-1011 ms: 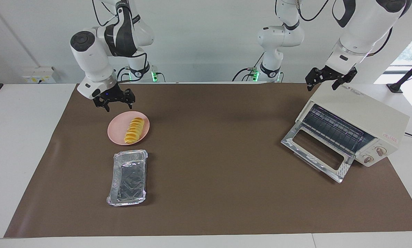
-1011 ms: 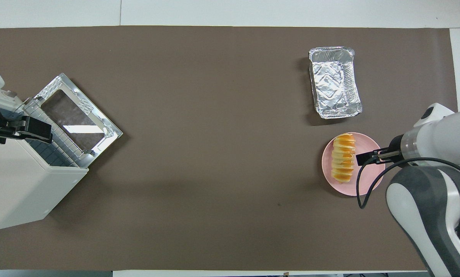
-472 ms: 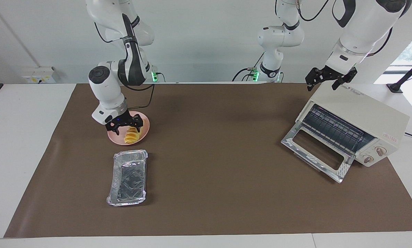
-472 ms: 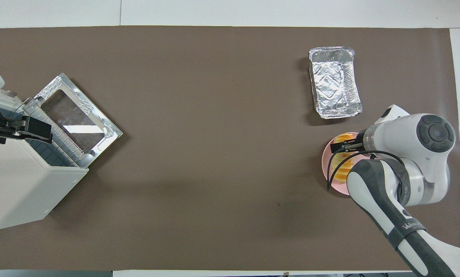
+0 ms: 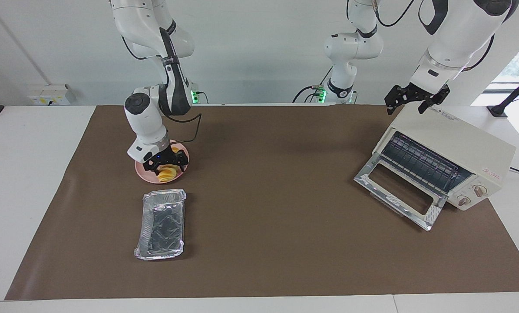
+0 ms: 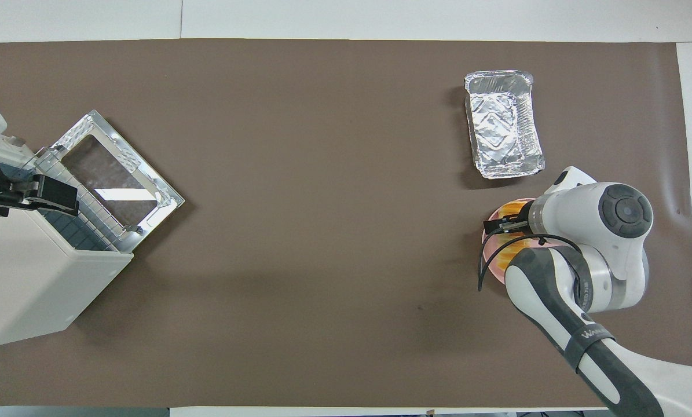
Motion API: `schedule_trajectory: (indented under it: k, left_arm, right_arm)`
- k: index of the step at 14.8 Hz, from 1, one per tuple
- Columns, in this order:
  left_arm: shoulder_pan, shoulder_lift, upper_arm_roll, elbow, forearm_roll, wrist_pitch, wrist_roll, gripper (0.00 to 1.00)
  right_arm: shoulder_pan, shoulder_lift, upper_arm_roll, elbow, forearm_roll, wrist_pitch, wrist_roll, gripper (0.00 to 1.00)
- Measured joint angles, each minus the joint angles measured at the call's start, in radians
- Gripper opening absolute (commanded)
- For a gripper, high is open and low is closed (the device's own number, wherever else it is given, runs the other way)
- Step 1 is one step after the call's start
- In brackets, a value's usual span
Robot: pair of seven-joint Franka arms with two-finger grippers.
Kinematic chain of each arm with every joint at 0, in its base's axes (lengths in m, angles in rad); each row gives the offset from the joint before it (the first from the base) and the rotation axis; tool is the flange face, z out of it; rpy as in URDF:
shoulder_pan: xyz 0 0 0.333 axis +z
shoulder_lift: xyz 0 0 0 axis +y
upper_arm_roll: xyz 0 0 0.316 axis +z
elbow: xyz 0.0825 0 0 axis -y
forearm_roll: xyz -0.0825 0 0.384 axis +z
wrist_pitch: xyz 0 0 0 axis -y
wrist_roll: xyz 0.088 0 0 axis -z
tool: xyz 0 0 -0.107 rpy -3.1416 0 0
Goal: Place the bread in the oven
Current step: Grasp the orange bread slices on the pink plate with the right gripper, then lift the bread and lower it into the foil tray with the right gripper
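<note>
Right pincer [image 5: 167, 164] low over bread [image 5: 167, 172], fingers straddling it

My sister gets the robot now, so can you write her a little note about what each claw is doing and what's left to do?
Right claw: down at the bread on the pink plate, fingers open on either side of it; not lifted.
Left claw: waits open above the top of the oven, holding nothing.
Oven: at the left arm's end of the table, door dropped open, rack showing.
Foil tray: empty, farther from the robots than the plate.
Done: oven opened, bread reached.
Left: close on the bread, lift it, carry it across and set it on the rack.
</note>
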Motion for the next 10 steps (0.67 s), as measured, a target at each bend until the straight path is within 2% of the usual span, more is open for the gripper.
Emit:
schedule_trajectory:
  k: [1,2,5,6,8,10]
  left_arm:
    - [0.000,0.000,0.000,0.000,0.000,0.000,0.000,1.00]
    - [0.000,0.000,0.000,0.000,0.000,0.000,0.000,1.00]
    - [0.000,0.000,0.000,0.000,0.000,0.000,0.000,1.00]
    - [0.000,0.000,0.000,0.000,0.000,0.000,0.000,1.00]
    - [0.000,0.000,0.000,0.000,0.000,0.000,0.000,1.00]
    - [0.000,0.000,0.000,0.000,0.000,0.000,0.000,1.00]
  right_arm:
    - [0.000,0.000,0.000,0.000,0.000,0.000,0.000,0.50]
    - [0.000,0.000,-0.001,0.000,0.000,0.000,0.000,0.45]
    - [-0.002,0.000,-0.001,0.001,0.000,-0.003,0.000,0.45]
    - [-0.002,0.000,-0.001,0.006,0.000,-0.012,0.000,0.42]
    - [-0.003,-0.002,-0.002,0.026,0.000,-0.050,0.000,0.01]
    - [-0.004,-0.003,-0.002,0.042,0.000,-0.069,0.000,0.00]
